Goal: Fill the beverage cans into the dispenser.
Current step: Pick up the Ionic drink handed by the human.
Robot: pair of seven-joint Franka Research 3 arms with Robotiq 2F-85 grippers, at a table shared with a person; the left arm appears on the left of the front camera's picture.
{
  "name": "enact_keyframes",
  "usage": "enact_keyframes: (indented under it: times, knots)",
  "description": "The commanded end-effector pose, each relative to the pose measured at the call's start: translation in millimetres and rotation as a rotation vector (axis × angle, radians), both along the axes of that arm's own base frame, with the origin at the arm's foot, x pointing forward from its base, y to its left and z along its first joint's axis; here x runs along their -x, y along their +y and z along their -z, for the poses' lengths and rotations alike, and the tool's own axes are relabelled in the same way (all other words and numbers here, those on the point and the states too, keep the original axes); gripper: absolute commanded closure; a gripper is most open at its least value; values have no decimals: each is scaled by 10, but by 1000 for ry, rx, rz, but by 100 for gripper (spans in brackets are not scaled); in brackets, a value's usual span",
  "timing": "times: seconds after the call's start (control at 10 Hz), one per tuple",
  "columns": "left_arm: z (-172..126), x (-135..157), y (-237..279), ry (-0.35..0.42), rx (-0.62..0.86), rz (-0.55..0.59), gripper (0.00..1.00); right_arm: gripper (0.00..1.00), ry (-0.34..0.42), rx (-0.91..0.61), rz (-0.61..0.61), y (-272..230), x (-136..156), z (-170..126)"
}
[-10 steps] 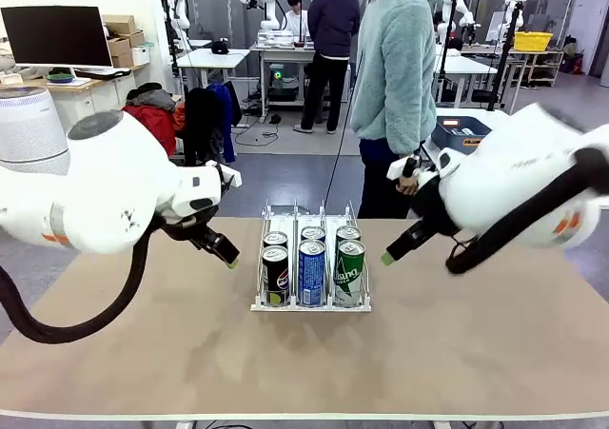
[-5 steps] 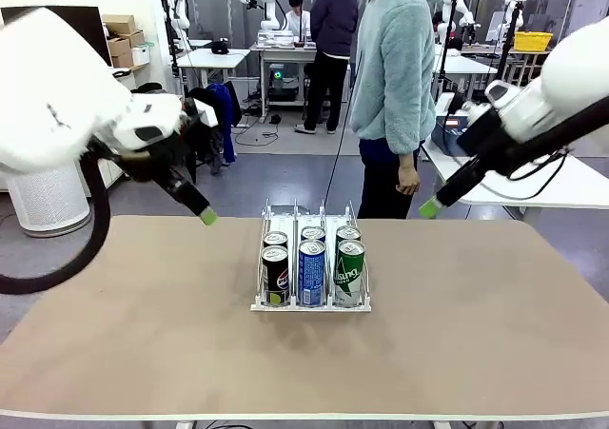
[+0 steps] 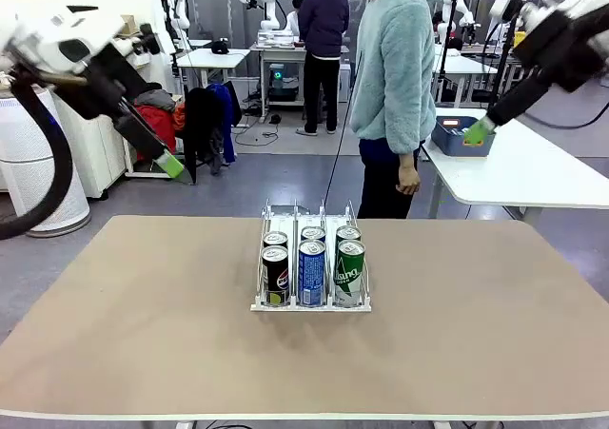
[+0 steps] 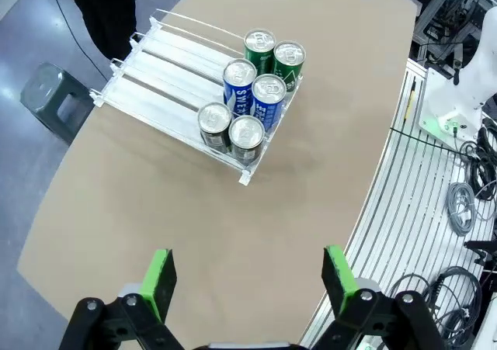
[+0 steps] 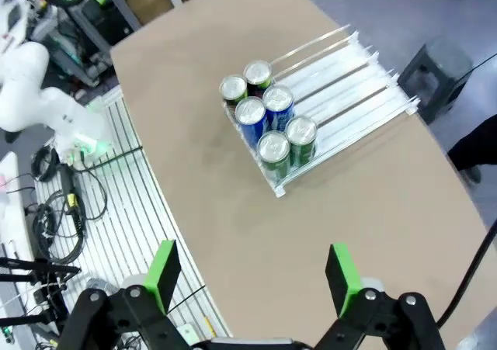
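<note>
Loaded rack with both arms clear. The dispenser (image 3: 310,306) sits at the middle of the table (image 3: 476,343). It holds six beverage cans (image 3: 312,272), two to a lane: black in the robot's left lane, blue-and-white in the centre, green on the right. Each pair stands upright, one can behind the other, against the near end stop. The lanes probably feed toward that end, which would explain why their far stretches are bare. The left gripper (image 4: 250,276) and right gripper (image 5: 252,276) hang high above opposite sides of the table, pads spread wide and holding nothing, so the rack is unobstructed. No loose can lies on the table, so filling appears complete or is waiting on supply. A person (image 3: 395,77) stands at the far edge.
</note>
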State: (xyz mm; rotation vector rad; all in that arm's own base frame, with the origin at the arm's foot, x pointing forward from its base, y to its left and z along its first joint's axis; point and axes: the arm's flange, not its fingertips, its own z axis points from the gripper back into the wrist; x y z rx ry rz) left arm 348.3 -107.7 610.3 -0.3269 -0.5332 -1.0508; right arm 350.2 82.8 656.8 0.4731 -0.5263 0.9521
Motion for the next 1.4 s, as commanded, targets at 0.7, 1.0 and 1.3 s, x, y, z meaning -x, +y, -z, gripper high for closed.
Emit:
enact_keyframes:
  times: [0.7,1.0,1.3]
  knots:
    - [-349,38,319,-96,12,-47,0,0,-105,-92,59,-433,-7,-429]
    - [-349,38,319,-96,12,-47,0,0,-105,-92,59,-433,-7,-429]
    - [-425,1,292,-62,-8,-59,0,0,-119,-80,61,-445,-5,-418]
